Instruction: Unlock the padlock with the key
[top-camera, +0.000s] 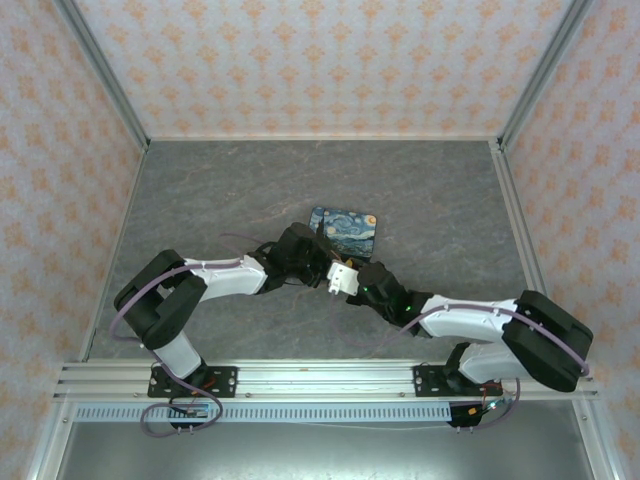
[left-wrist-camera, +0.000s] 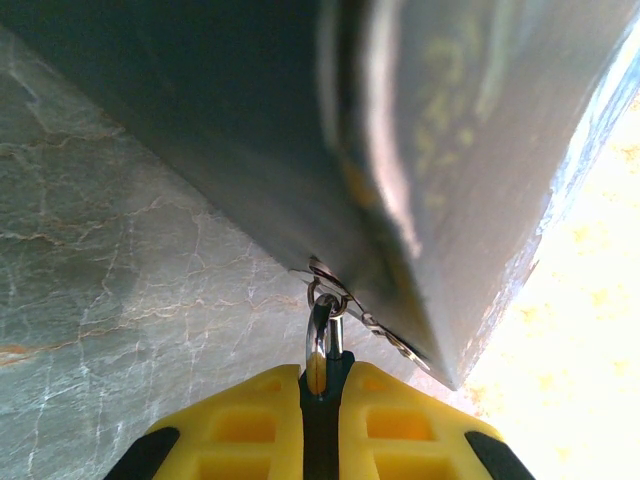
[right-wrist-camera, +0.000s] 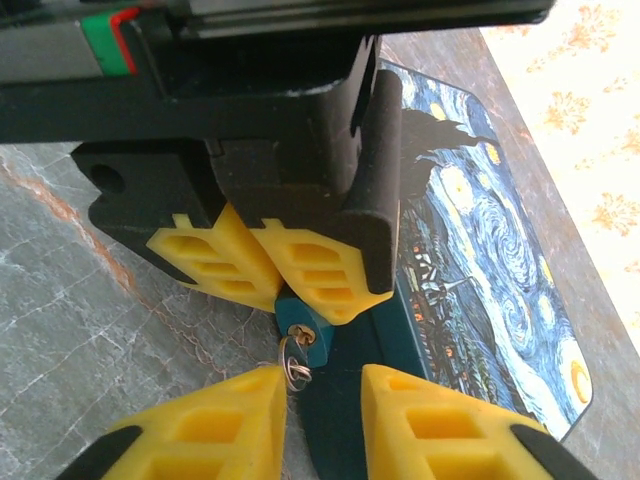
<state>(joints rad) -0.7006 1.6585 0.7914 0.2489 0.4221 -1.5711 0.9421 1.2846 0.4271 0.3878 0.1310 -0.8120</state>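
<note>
Small blocky teal padlock (right-wrist-camera: 302, 325), pinched tight in the left claw (right-wrist-camera: 280, 297); tiny metal key (right-wrist-camera: 293, 368) dangling beneath. The right claw (right-wrist-camera: 325, 385) is partly open and holds nothing, above the veined stone bench (right-wrist-camera: 90, 330).

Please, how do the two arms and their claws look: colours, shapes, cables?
The left arm and right arm have white links and black joints, each with a thin purple cable looped alongside. The left claw and right claw have yellow wedge-shaped fingers with hollow cells, on black bodies.

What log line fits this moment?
left pincer: shut on padlock | right pincer: open, near key | key: at padlock's keyhole | padlock: at tin edge
</note>
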